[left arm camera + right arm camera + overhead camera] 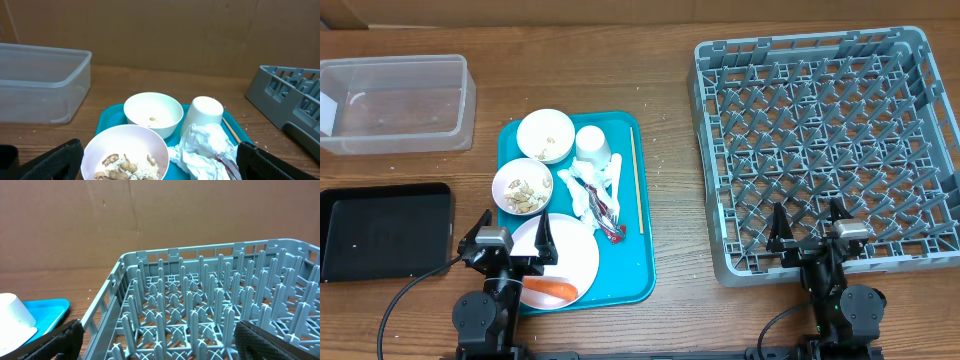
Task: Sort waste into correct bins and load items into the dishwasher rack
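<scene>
A teal tray (642, 262) holds an empty white bowl (545, 134), a bowl of peanut shells and rice (522, 187), an upturned white cup (593, 144), crumpled napkins (588, 186) over a fork (610, 215), a chopstick (636, 180), and a white plate (570, 255) with an orange item (552, 288). The grey dishwasher rack (825, 140) stands at the right, empty. My left gripper (512, 243) is open at the tray's near edge; its view shows the shell bowl (126, 152), empty bowl (153, 113), cup (202, 114) and napkins (207, 147). My right gripper (810, 228) is open over the rack's near edge (200, 305).
A clear plastic bin (395, 103) stands at the far left, also in the left wrist view (40, 82). A black bin (382, 230) lies below it at the left edge. Brown cardboard walls the back.
</scene>
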`<state>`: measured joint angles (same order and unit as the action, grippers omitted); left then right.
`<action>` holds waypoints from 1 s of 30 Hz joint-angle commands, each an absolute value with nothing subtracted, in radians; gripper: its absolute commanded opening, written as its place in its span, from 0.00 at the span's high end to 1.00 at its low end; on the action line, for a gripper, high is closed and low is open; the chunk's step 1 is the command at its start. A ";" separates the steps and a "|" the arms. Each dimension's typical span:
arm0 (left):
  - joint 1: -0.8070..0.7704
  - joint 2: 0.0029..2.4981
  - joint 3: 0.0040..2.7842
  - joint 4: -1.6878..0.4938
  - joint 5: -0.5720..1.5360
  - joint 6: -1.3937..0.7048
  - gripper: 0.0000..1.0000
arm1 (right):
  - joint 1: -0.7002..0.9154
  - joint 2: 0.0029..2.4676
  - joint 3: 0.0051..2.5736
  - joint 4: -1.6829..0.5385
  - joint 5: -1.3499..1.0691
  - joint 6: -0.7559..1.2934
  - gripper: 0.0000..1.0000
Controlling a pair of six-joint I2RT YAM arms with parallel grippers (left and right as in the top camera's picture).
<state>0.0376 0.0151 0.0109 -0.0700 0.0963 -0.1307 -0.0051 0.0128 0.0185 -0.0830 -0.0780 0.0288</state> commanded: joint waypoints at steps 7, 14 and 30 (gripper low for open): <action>0.042 0.004 0.005 -0.070 0.094 -0.135 0.00 | -0.006 0.003 0.009 -0.080 -0.072 0.026 0.00; 0.038 0.004 0.005 -0.046 0.249 -0.300 0.00 | -0.006 0.003 0.008 -0.080 -0.072 0.026 0.00; 0.038 0.067 0.281 -0.304 0.381 -0.366 0.00 | -0.006 0.003 0.009 -0.080 -0.072 0.026 0.00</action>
<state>0.0372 0.0196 0.1066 -0.1574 0.4828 -0.4618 -0.0051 0.0128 0.0185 -0.0834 -0.0776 0.0296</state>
